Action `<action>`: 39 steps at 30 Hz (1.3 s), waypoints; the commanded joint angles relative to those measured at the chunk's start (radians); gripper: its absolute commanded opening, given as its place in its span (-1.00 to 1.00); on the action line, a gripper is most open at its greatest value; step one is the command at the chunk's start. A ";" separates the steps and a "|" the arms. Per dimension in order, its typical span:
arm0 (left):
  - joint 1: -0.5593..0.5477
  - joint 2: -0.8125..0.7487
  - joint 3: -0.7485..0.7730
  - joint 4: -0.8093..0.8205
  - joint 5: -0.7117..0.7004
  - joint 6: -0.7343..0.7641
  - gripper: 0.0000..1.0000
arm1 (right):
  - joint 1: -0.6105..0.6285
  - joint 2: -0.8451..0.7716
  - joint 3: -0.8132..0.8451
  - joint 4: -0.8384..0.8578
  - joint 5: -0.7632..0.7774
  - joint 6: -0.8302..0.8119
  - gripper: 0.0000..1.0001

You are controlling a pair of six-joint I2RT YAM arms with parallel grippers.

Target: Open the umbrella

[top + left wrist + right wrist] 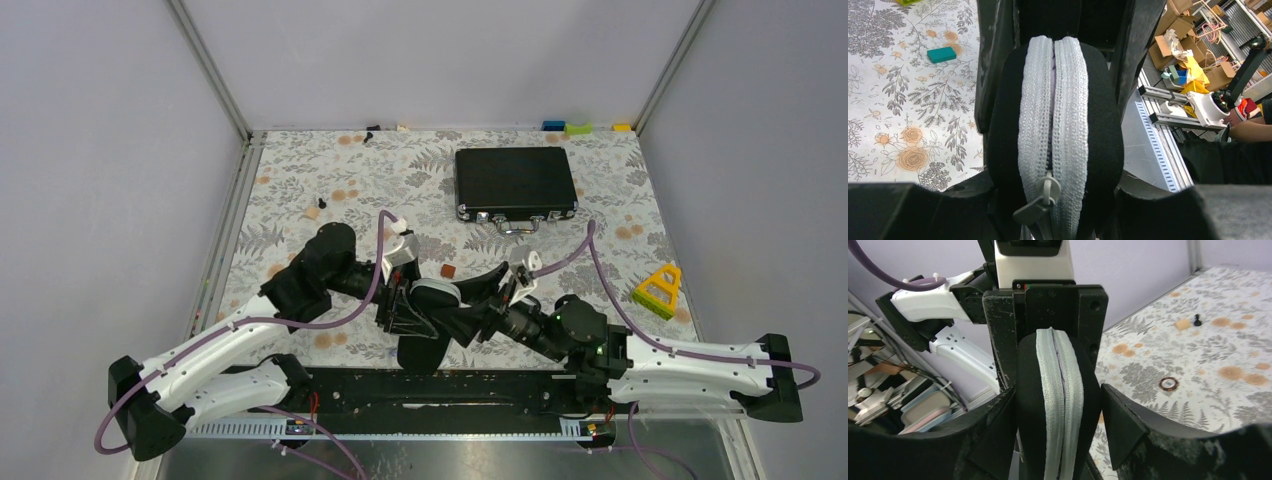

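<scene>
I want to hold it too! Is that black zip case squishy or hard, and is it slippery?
The black zip case probably feels firm: it shows no dents where the left tool pinches it. Its woven cover looks grippy, not slippery. Being rounded, it might rock when set down.

Floral tabletop (620, 180). Toward the far side, flat black briefcase (515, 182), closed, handle facing near. By the right edge, yellow triangular frame (658, 288). Near centre, small brown chip (449, 271). Beside it, black oval case (1103, 130), grey zipper (1048, 100) closed.
</scene>
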 commanded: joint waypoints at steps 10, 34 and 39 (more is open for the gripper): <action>-0.021 -0.045 0.012 -0.003 -0.119 0.060 -0.53 | -0.080 0.072 0.027 0.053 -0.178 0.138 -0.95; -0.106 -0.380 -0.164 -0.062 -1.079 -0.008 0.92 | -0.183 0.053 0.525 -1.207 -0.410 0.092 -1.00; -0.186 -0.383 -0.323 0.178 -0.964 0.035 0.91 | -0.186 0.100 0.540 -1.257 -0.440 0.151 -1.00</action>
